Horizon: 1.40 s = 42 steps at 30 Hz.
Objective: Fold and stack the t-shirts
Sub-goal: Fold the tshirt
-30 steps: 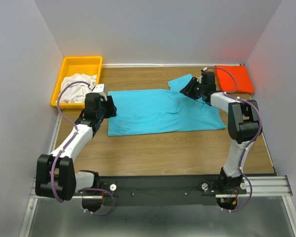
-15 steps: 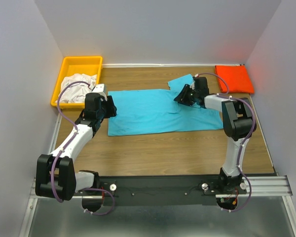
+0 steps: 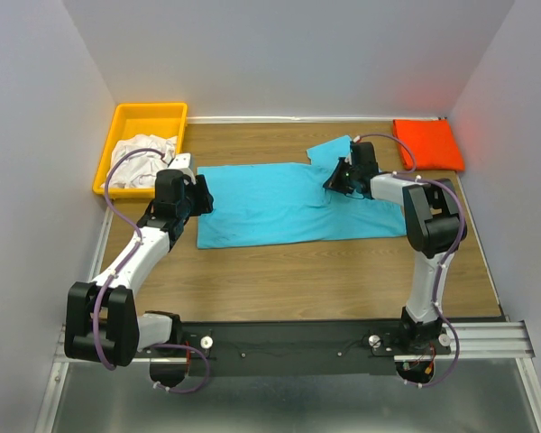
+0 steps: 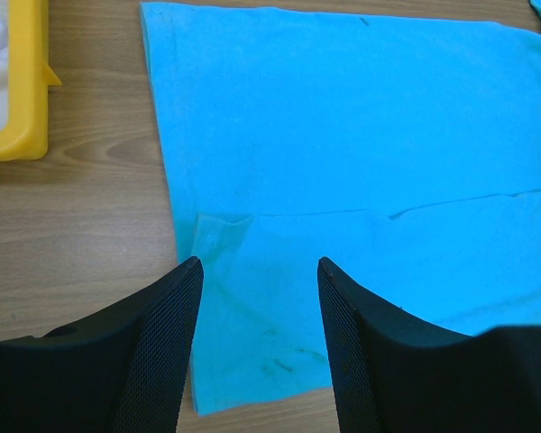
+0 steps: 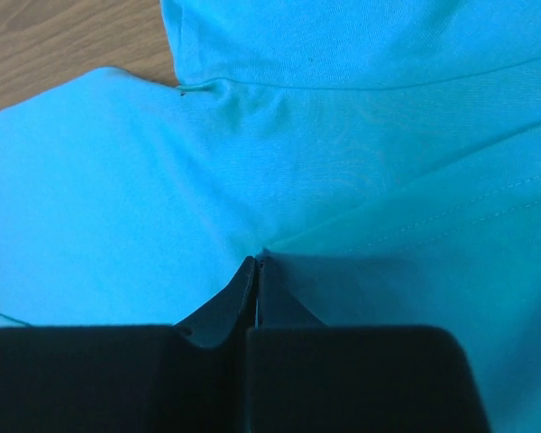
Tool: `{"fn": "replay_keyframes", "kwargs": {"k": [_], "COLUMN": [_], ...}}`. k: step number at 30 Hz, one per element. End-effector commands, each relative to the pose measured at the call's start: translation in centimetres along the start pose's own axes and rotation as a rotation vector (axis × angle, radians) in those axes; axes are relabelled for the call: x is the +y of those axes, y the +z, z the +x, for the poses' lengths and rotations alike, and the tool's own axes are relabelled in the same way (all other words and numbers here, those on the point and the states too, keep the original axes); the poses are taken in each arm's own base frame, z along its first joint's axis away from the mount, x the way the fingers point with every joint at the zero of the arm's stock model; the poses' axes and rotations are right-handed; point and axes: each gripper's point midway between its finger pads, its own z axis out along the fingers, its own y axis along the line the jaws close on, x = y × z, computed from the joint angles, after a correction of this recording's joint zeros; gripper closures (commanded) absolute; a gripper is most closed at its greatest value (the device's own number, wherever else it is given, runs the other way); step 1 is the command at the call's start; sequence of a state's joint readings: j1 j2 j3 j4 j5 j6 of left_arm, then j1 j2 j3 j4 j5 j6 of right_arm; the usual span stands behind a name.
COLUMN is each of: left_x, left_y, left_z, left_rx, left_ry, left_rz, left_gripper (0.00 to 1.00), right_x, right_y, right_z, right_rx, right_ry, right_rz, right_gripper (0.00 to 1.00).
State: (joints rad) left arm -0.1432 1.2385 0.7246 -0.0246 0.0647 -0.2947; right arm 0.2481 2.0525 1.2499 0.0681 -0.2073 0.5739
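The turquoise shirt (image 3: 279,203) is laid out flat across the middle of the table (image 3: 279,271), with its sleeve end to the right. A strip along its near edge is seen doubled over in the left wrist view. The orange shirt (image 3: 428,144) is seen folded at the far right corner. The white shirts (image 3: 142,149) are bunched in the yellow bin (image 3: 149,110) at far left.

The right gripper (image 5: 256,263) is set down on the turquoise shirt by the far sleeve seam. Its fingers are pressed together, and a small pucker of cloth appears to be pinched at the tips. The left gripper (image 4: 257,266) is held over the shirt's left hem end with its fingers spread, and nothing is held in it.

The cloth is judged thin, light and limp. It will likely be lifted with little effort, but sag and drag are to be expected. A single-layer pinch could slip or pull only the top layer. Hold is best taken at seams, hems or corners, where the cloth is thicker, with both ends gripped so a straight fold line is kept.
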Motion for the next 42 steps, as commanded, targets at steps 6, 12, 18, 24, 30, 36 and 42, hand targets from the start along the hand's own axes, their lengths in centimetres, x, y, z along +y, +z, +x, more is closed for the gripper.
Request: {"fn": "replay_keyframes", "kwargs": {"k": [6,12,18,24,30,36,42], "left_x": [-0.3,-0.3,-0.3,-0.3,-0.1,0.5,1.2], "left_y": [0.1,0.3,0.3,0.3,0.4,0.5,2.0], "left_z": [-0.6,-0.4,-0.4,-0.4,-0.2,-3.0,-6.4], "left_rx": [-0.010,-0.004,-0.001,-0.004,0.004,-0.040,-0.077], "left_ry": [0.015,0.017,0.015,0.018,0.020,0.031,0.083], "left_rz": [0.019,0.021,0.020,0.018,0.009,-0.051,-0.111], "left_gripper": [0.39,0.39,0.39,0.38,0.38,0.38,0.38], "right_x": [1.2,3.0,3.3,3.2,3.8,2.4,-3.8], "right_y": [-1.8,-2.4,-1.5,-0.6,-1.1,-3.3,-5.6], "right_z": [-1.6,-2.0,-0.9,0.0,-0.6,-5.9,-11.6], "right_rx": [-0.033,-0.034,0.005,0.043,0.049,-0.048,-0.111], "right_ry": [-0.076,-0.116,-0.132,-0.134,-0.179,-0.269,-0.267], "right_rz": [0.018,-0.038,-0.065,-0.086,-0.097,-0.020,0.071], "right_gripper": [0.99,0.99,0.99,0.94,0.69,0.55,0.53]}}
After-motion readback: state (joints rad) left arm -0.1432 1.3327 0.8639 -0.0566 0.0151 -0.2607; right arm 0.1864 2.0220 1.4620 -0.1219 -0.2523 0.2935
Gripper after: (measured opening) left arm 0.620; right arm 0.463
